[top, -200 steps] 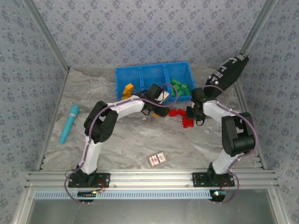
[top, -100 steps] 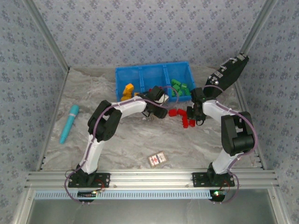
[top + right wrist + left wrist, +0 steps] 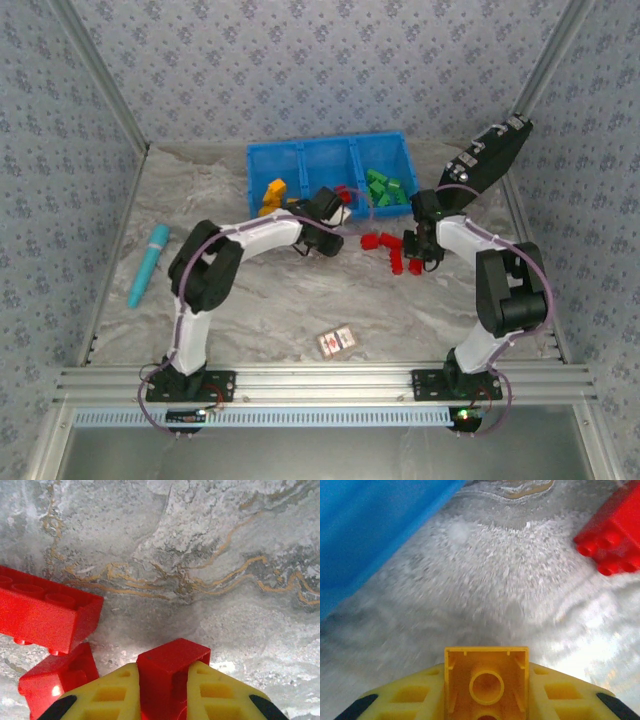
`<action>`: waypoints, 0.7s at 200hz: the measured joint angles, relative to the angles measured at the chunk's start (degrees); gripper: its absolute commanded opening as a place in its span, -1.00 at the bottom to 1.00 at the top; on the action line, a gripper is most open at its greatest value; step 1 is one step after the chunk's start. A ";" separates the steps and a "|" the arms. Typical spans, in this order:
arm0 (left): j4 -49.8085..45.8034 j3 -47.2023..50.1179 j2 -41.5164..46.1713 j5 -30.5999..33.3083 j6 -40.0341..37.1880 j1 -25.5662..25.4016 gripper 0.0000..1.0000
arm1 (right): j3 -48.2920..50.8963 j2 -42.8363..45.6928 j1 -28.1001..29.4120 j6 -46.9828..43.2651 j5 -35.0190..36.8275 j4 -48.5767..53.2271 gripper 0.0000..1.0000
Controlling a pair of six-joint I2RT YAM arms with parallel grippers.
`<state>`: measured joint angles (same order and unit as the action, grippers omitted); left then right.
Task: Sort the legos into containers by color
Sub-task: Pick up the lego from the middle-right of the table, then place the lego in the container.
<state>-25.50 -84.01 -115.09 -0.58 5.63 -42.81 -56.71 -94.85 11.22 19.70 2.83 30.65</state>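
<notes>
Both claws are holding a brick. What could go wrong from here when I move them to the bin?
1. The left claw holds a yellow brick low over the table, with the blue bin wall close beside it. Swinging across without lifting might strike that wall.
2. The right claw grips a red brick right next to two loose red bricks. A sideways move could scatter them.

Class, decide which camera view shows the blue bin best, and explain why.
The top external view: the whole blue bin, with all three compartments, is visible from above. The left wrist view gives a blurred stretch of its wall.
</notes>
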 measured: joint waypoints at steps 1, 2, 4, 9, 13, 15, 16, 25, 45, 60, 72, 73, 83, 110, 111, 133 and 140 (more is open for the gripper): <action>-0.02 0.04 0.28 0.09 0.00 0.04 -0.42 | 0.02 0.04 -0.02 0.00 0.00 0.02 -0.63; -0.09 0.11 0.52 0.13 0.00 0.07 -0.42 | 0.04 0.07 -0.02 0.00 0.02 0.02 -0.63; -0.26 0.24 1.18 0.24 0.00 0.17 -0.42 | 0.09 0.11 -0.07 0.00 0.02 0.02 -0.63; -0.52 0.35 2.97 0.57 -0.02 0.57 -0.42 | 0.15 0.22 -0.07 0.00 0.02 0.04 -0.63; -0.59 0.39 4.24 0.72 -0.02 0.87 -0.42 | 0.24 0.31 -0.09 0.00 0.00 0.07 -0.63; -0.59 0.39 5.05 0.94 -0.02 1.11 -0.42 | 0.28 0.37 -0.09 0.00 0.02 0.15 -0.63; -0.57 0.39 5.29 0.98 -0.02 1.22 -0.42 | 0.28 0.37 -0.09 0.00 0.02 0.17 -0.63; -0.39 0.37 8.63 1.68 -0.20 2.43 -0.42 | 0.37 0.59 -0.11 0.00 0.00 0.52 -0.63; -0.13 -0.17 13.99 3.96 -0.96 5.84 -0.42 | 0.68 1.11 -0.09 0.02 -0.07 1.33 -0.64; 0.39 -1.38 14.93 5.81 -1.51 8.85 -0.42 | 0.72 1.46 -0.09 0.02 -0.26 2.16 -0.64; 1.44 -1.73 14.10 6.73 -1.53 11.43 -0.40 | 0.74 1.77 0.04 0.02 -0.48 2.73 -0.64; 1.53 -1.73 14.01 6.78 -1.53 11.56 -0.40 | 0.74 1.79 0.09 0.02 -0.50 2.80 -0.64; 1.95 -1.73 12.44 7.58 -1.51 13.44 -0.38 | 0.74 2.25 0.24 0.04 -0.57 3.30 -0.64; 2.75 -1.73 6.34 8.98 -1.25 17.00 -0.31 | 0.61 4.87 1.14 0.04 -0.63 5.22 -0.64; 2.75 -1.73 6.12 8.96 -1.25 17.07 -0.31 | 0.59 5.07 1.20 0.04 -0.61 5.35 -0.63; 2.84 -1.73 2.29 8.76 -0.59 18.10 -0.13 | -1.31 7.61 2.10 0.00 -0.63 7.87 -0.64; 2.89 -1.77 1.51 8.57 -0.22 18.16 -0.04 | -2.54 8.07 2.40 -0.02 -0.63 8.63 -0.63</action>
<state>-22.61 -85.78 -113.58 7.99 5.41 -24.64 -59.24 -86.78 13.63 19.68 2.20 39.29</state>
